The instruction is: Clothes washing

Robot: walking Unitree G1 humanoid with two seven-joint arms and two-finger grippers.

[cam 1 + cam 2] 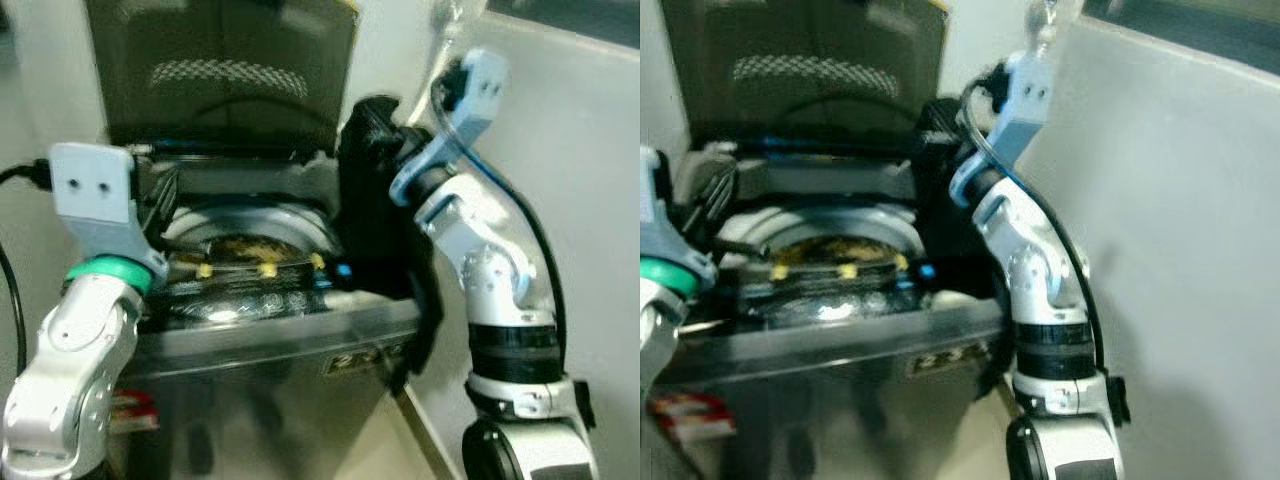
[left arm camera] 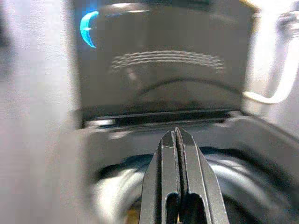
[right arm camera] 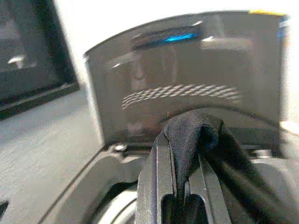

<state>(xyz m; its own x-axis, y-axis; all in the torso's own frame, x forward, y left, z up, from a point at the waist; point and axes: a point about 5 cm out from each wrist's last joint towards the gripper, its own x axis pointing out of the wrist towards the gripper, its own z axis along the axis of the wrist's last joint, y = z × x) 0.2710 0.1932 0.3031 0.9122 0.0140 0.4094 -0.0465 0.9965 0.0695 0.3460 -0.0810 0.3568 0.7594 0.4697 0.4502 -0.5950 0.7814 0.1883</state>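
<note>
A top-loading washing machine (image 1: 280,335) stands in front of me with its dark lid (image 1: 220,70) raised. Its round drum (image 1: 245,250) lies open below. A black garment (image 1: 375,200) hangs over the machine's right rim and down its side. My right gripper (image 3: 180,135) is shut on a fold of the black garment (image 3: 196,130), held above the right rear of the tub and facing the lid (image 3: 187,70). My left gripper (image 2: 176,133) is shut with nothing in it, above the left side of the tub.
A grey wall (image 1: 580,150) runs close along the machine's right side. A white hose (image 2: 280,70) hangs behind the machine. Small yellow pieces (image 1: 268,268) sit along the drum's front rim. A red and white object (image 1: 135,410) lies low at the left.
</note>
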